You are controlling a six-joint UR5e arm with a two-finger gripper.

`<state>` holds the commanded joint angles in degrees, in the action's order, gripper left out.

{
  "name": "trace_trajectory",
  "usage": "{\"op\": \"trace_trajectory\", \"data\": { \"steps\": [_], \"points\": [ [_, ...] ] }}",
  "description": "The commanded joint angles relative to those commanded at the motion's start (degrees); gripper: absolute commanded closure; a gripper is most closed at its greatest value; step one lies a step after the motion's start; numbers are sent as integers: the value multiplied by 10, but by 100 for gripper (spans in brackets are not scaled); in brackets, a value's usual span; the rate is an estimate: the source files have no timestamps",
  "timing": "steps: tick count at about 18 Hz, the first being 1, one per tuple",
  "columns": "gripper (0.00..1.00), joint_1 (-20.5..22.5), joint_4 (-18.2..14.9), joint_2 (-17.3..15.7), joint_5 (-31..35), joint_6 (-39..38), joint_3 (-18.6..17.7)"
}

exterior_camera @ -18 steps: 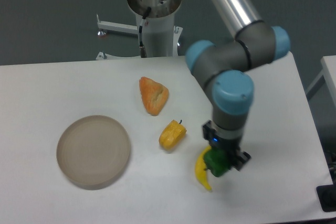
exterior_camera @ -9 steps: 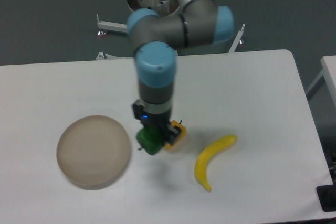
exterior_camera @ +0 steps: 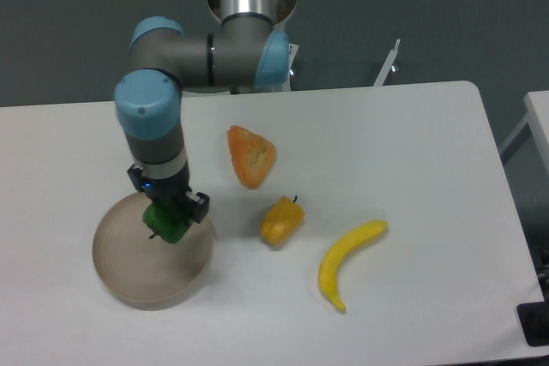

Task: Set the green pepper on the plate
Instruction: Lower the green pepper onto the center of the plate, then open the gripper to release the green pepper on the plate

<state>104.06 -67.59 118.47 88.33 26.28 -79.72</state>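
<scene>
One step left — fingers (exterior_camera: pixel 174 214) clamped on pepper (exterior_camera: pixel 165 221) above plate (exterior_camera: pixel 129 276) near worktop's left edge — still to be lowered into place.

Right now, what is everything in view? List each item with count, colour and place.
green pepper: 1, dark green, held in the gripper over the plate
plate: 1, beige-tan, left front of the table
yellow pepper: 1, yellow-orange, table centre
orange wedge-shaped item: 1, orange, behind the yellow pepper
banana: 1, yellow, right of the yellow pepper
table: 1, white, under everything
gripper: 1, black, shut on the green pepper above the plate
arm: 1, grey with blue joints, reaching from the rear mount to the plate
</scene>
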Motion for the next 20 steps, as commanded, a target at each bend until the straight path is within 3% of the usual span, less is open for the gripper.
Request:
{"op": "trace_trajectory", "data": {
  "steps": [3, 6, 20],
  "points": [
    [61, -3, 3, 15, 0, 2, 3],
    [61, -4, 31, 22, 1, 1, 2],
    [61, -9, 47, 50, 11, 4, 3]
  ]
}}
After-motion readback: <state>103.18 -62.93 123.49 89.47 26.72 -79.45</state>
